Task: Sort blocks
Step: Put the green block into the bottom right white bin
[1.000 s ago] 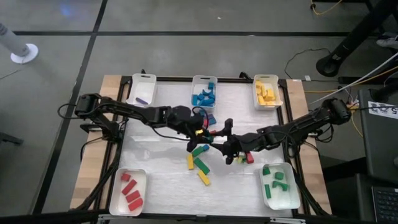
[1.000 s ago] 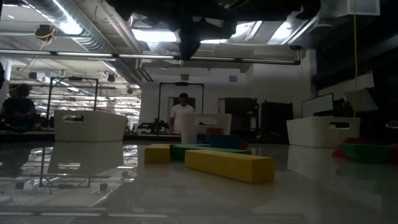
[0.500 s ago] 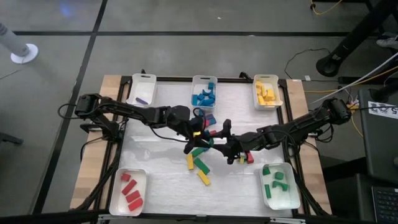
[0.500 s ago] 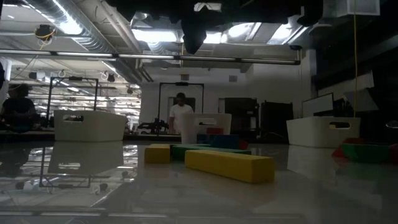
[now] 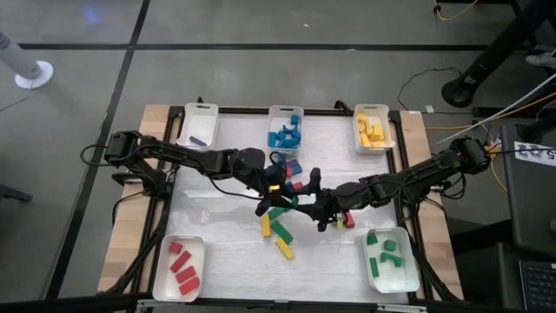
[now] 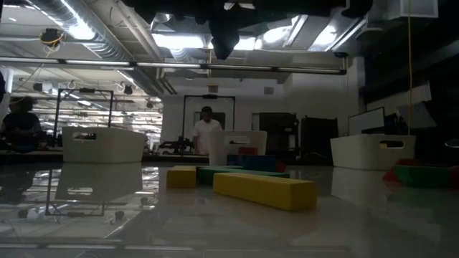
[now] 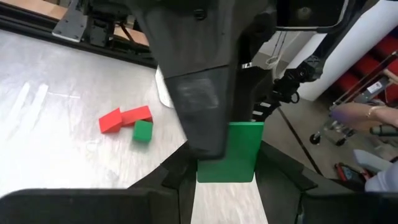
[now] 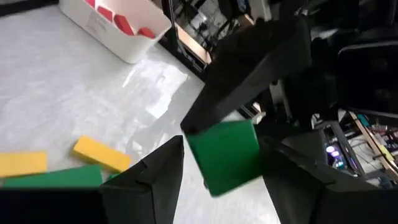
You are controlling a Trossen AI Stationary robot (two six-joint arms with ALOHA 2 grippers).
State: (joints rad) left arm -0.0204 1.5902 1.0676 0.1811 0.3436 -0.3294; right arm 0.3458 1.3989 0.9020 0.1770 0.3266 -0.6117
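My two grippers meet above the middle of the table, left gripper [image 5: 276, 198] and right gripper [image 5: 311, 205], both shut on one green block [image 7: 229, 149]. The right wrist view shows the same block [image 8: 224, 155]. Loose blocks lie on the table below them. They include yellow and green bars [image 5: 280, 230], red blocks [image 7: 124, 118], a small green cube [image 7: 142, 130] and a yellow bar [image 6: 264, 190]. My left gripper has the green block's near end [image 7: 225, 174] pinched between its two fingers. The block sticks out forward past them, lifted clear of the table. My right gripper pinches the block's two opposite sides [image 8: 202, 163] between its two fingers, coming from the table's right. One of its fingers [image 7: 199, 99] lies along the block's side.
White trays ring the table. At the far edge are one with a purple block [image 5: 198, 124], one with blue blocks [image 5: 285, 130] and one with yellow blocks [image 5: 373, 129]. At the near edge are a red one [image 5: 179, 268] and a green one [image 5: 389, 261]. A person's hand [image 7: 354, 115] shows beyond the table.
Both grippers have turned a little at the wrist where they meet, staying in place above the loose blocks. The green block stays between them.
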